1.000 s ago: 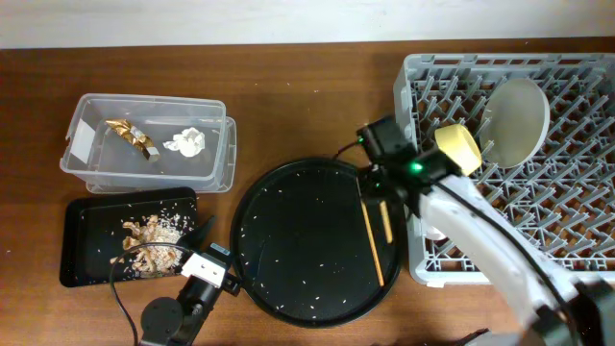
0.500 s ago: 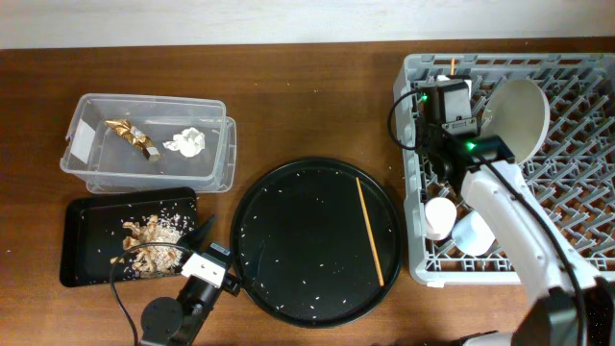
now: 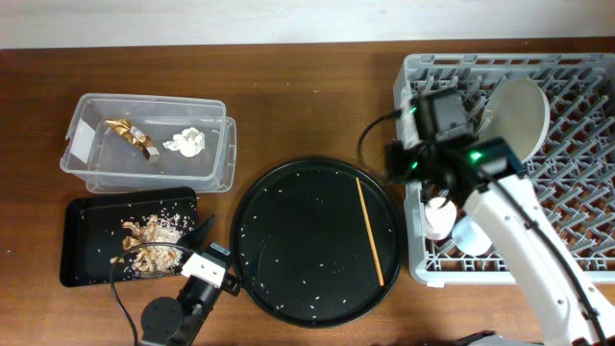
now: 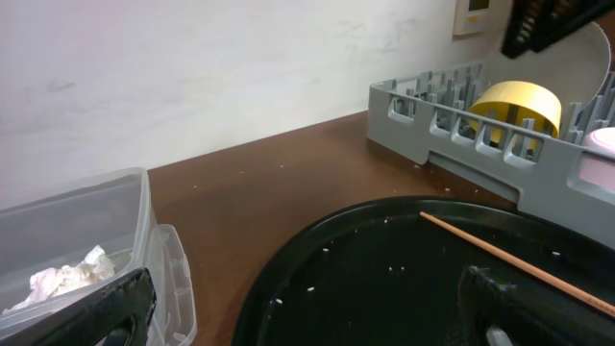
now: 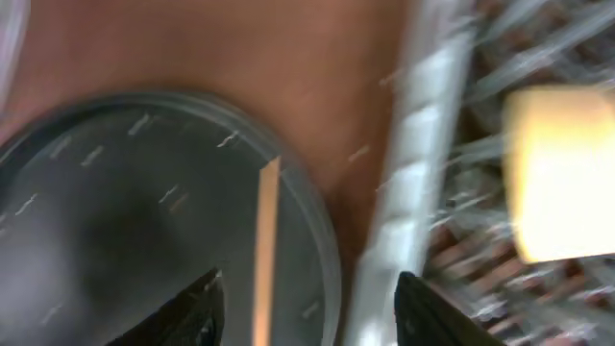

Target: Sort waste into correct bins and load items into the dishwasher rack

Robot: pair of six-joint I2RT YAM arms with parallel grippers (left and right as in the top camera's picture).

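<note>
One wooden chopstick (image 3: pixel 370 231) lies on the large round black tray (image 3: pixel 288 240). My right gripper (image 3: pixel 392 161) hovers open over the dishwasher rack's (image 3: pixel 577 240) left wall. In the right wrist view the gripper (image 5: pixel 312 308) holds nothing, and the chopstick (image 5: pixel 266 250) lies below it. The rack holds the cream plate (image 3: pixel 519 115), a yellow bowl (image 4: pixel 519 106) and two small cups (image 3: pixel 440 219). My left gripper (image 3: pixel 219 245) rests open at the round tray's left rim. Food scraps (image 3: pixel 149 240) lie in the flat black tray (image 3: pixel 86 216). Wrapper (image 3: pixel 132 137) and tissue (image 3: pixel 186 143) sit in the clear tub (image 3: pixel 216 163).
White rice grains are scattered over the round black tray (image 4: pixel 384 279). A pale wall runs behind the table. The right arm's cable loops left of the rack's left wall.
My right arm carried a chopstick from the round tray to the rack's back left, then swung back to the rack's left wall. Its jaws have opened. The left arm is still.
</note>
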